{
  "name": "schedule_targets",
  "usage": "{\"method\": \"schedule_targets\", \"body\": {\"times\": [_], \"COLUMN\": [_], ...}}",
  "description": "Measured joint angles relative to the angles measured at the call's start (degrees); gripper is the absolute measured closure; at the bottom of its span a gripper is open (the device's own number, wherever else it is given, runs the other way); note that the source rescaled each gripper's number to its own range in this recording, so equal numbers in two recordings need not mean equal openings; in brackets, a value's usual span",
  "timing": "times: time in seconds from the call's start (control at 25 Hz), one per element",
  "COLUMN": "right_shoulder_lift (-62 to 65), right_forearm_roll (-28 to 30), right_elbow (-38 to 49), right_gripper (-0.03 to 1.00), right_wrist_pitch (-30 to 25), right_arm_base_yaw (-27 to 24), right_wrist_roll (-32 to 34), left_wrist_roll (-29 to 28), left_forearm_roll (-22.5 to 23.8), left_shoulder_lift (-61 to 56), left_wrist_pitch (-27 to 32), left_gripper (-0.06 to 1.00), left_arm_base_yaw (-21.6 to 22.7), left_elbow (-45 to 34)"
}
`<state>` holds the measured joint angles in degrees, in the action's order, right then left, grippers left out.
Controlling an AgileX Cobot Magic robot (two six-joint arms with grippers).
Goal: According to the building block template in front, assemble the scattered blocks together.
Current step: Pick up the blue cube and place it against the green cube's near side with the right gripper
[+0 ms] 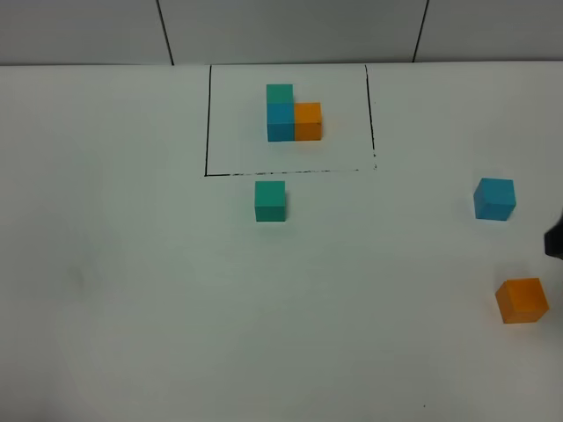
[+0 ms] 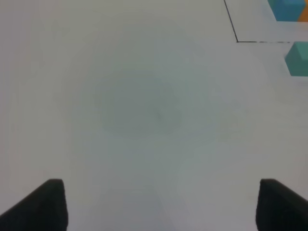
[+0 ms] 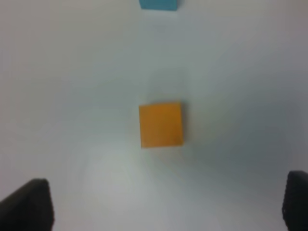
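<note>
At 12 o'clock on the table (image 1: 132, 264), the template (image 1: 293, 114) inside its black frame (image 1: 208, 123): green behind blue, orange at blue's 3 o'clock. Just below the frame, near centre, the green cube (image 1: 270, 200). At 3 o'clock the blue cube (image 1: 494, 198), at 4 o'clock the orange cube (image 1: 522, 300), well apart from each other.

Wide apart and empty, the right gripper (image 3: 162, 204), with the orange cube centred on its gap, a little ahead of the fingertips (image 3: 29, 202). Faces close to square with the finger line, slightly turned at most; no long axis to mind.

Equally wide and empty, the left gripper (image 2: 163, 204), over bare table, green cube at the edge of its view.

Probably orange next, right arm plainly nearer.
</note>
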<state>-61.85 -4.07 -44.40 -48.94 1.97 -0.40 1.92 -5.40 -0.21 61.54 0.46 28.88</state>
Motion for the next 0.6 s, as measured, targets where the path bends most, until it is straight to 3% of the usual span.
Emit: {"method": "schedule_targets", "body": {"times": [0.32, 0.6], "right_shoulder_lift": [-25.46, -38.76], "right_forearm_roll": [-1.4, -2.58], "right_elbow": [-10.96, -18.35], "right_gripper": [0.07, 0.09], "right_wrist_pitch": [10.84, 12.85], "right_arm_base_yaw": [0.53, 2.53], "right_wrist_roll": [-0.04, 0.02], "left_wrist_roll": [0.0, 0.0], "left_forearm_roll": [0.0, 0.0], "left_shoulder_lift": [0.0, 0.0], "left_wrist_pitch": [0.0, 0.0], "left_gripper": [0.28, 0.28], "left_arm_base_yaw": [0.0, 0.0], "left_elbow": [0.0, 0.0]}}
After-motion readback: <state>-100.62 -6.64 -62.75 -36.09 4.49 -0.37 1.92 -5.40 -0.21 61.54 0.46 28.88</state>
